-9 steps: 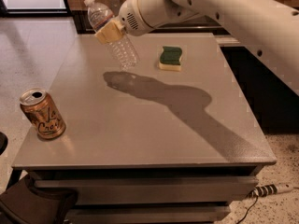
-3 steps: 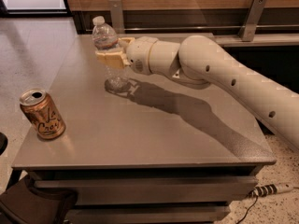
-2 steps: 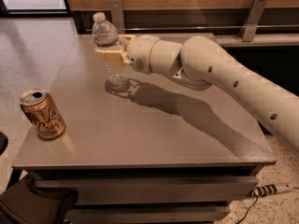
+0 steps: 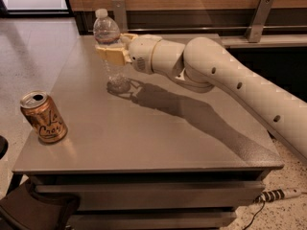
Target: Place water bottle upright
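— Camera view: where's the water bottle (image 4: 106,31)?

— At the far left part of the grey table (image 4: 158,143), standing upright with its white cap on top. Its clear base looks to be down on the tabletop, with a bright glint around it.

— And the gripper (image 4: 111,53)?

— Around the bottle's middle, just under the label band. Its tan fingers (image 4: 116,56) are pinched onto the ribbed body from both sides, so the bottle is clamped between them.

— Where does the arm (image 4: 216,80) come from?

— It comes in from the right edge, white and thick, stretched low over the table toward the bottle. Its shadow lies across the surface beneath it.

— Anything else on the table?

— A gold-orange can (image 4: 43,117) stands upright near the front left corner, well apart from the bottle. A power strip (image 4: 278,194) lies on the floor at the lower right
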### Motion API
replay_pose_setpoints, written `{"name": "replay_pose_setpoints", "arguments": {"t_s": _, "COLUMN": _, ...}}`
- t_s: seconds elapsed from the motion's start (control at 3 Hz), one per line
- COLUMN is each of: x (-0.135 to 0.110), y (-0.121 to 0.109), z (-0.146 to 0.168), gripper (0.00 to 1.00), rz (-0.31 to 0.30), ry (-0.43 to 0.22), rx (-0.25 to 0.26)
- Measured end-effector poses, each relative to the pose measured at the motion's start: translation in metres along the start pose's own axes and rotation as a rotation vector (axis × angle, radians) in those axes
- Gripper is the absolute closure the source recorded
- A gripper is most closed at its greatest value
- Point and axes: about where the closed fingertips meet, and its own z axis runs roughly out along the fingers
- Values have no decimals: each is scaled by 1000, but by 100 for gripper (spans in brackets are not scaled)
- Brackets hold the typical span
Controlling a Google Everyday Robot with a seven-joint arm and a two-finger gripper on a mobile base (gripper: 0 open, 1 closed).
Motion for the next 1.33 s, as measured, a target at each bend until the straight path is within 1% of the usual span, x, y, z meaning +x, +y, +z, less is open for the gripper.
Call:
{"name": "replay_pose_setpoints", "arguments": {"t_s": 0.33, "x": 2, "y": 0, "z": 6, "gripper": 100, "rz": 22, "ry": -23, "rx": -2}}
{"name": "replay_pose_setpoints", "arguments": {"t_s": 0.67, "x": 4, "y": 1, "z": 6, "gripper": 100, "rz": 32, "ry": -38, "rx": 1}}
{"name": "replay_pose_setpoints", "arguments": {"t_s": 1.0, "x": 18, "y": 6, "z": -9, "gripper": 100, "rz": 26, "ry": -49, "rx": 40}}
{"name": "replay_pose_setpoints", "arguments": {"t_s": 1.33, "x": 27, "y": 9, "z": -18, "gripper": 100, "rz": 19, "ry": -39, "rx": 69}}
